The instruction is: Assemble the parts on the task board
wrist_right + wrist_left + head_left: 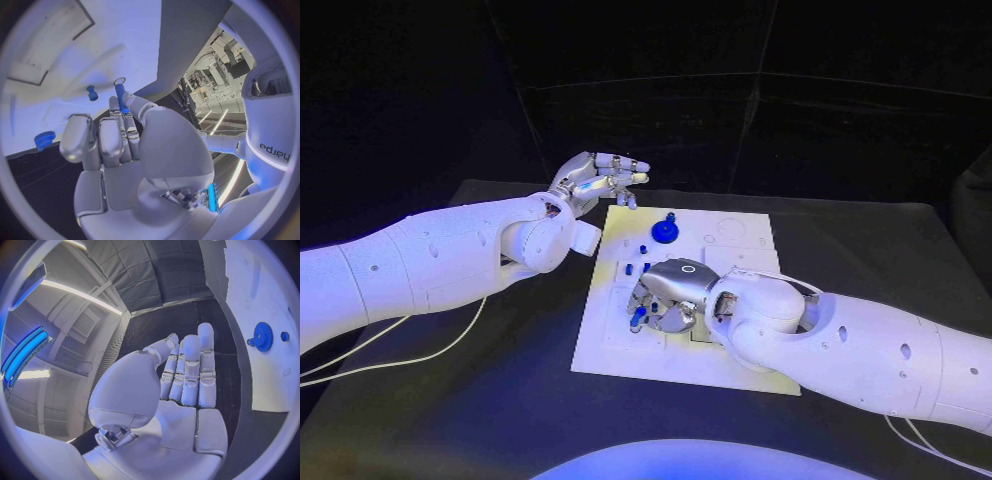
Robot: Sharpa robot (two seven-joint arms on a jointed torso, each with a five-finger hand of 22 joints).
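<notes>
Under right hand: blue parts.

Black table (white task board)

Matt white task board on a matt black table — the toothed blue gear looks like smooth plastic, and both hands, left and right, show glossy silver-white shells — hard, polished.
</notes>
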